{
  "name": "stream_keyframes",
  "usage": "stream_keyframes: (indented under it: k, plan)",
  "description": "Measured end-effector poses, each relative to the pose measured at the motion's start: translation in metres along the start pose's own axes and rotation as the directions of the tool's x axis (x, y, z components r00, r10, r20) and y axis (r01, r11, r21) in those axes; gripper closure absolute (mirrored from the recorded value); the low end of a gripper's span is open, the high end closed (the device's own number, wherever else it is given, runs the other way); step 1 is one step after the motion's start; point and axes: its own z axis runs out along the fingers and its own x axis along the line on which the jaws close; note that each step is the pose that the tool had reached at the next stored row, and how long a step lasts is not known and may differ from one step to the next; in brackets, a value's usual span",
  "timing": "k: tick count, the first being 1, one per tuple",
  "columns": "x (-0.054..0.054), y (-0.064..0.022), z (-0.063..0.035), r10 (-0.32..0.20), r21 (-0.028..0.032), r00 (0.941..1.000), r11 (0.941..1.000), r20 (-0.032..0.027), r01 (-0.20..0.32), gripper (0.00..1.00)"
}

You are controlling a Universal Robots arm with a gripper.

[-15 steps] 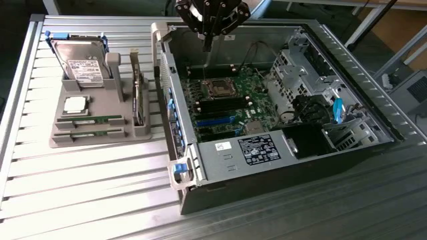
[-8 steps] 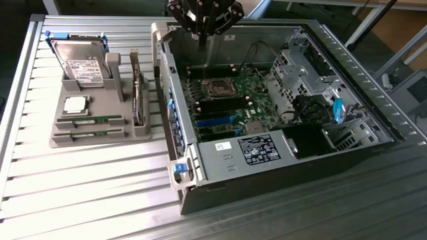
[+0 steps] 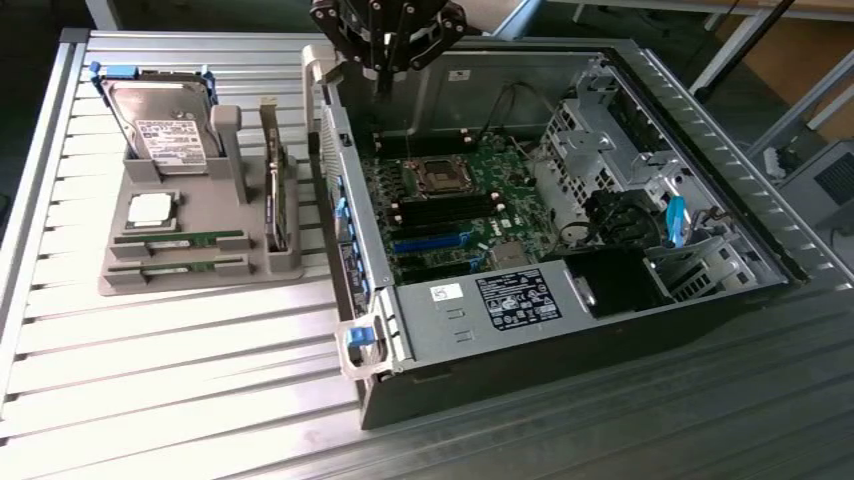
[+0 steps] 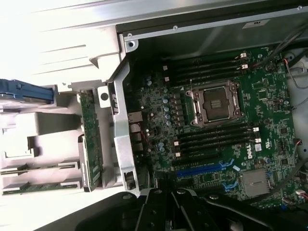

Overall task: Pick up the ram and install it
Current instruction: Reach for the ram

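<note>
Gripper (image 3: 384, 82) at 12 o'clock in exterior view, above case (image 3: 707, 120), fingers together, holding nothing. Ram (image 3: 178, 241): two sticks flat in grey holder (image 3: 130, 283), 9 o'clock from case. Wrist view gives motherboard's open socket (image 4: 215, 102) and dark slots (image 4: 214, 137); exterior view gives hard drive (image 3: 167, 125) standing in holder.

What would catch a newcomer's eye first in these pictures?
The open computer case sits in the middle of the exterior view, its green motherboard bare. On the exterior view's left a gray tray holds a hard drive and two ram sticks. The black gripper hangs above the case.
</note>
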Motion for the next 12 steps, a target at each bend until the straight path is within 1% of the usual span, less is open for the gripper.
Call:
stream_keyframes:
  k: [2, 9, 12]
  plan:
    - [0.002, -0.0004, -0.0001, 0.0, 0.0, 1.0, 1.0, 0.0, 0.0, 0.91]
    - [0.022, -0.0038, -0.0007, 0.0, -0.0001, 1.0, 1.0, 0.0002, 0.0, 0.91]
    - [0.026, -0.0045, -0.0008, 0.0, -0.0001, 1.0, 1.0, 0.0001, 0.0, 0.91]
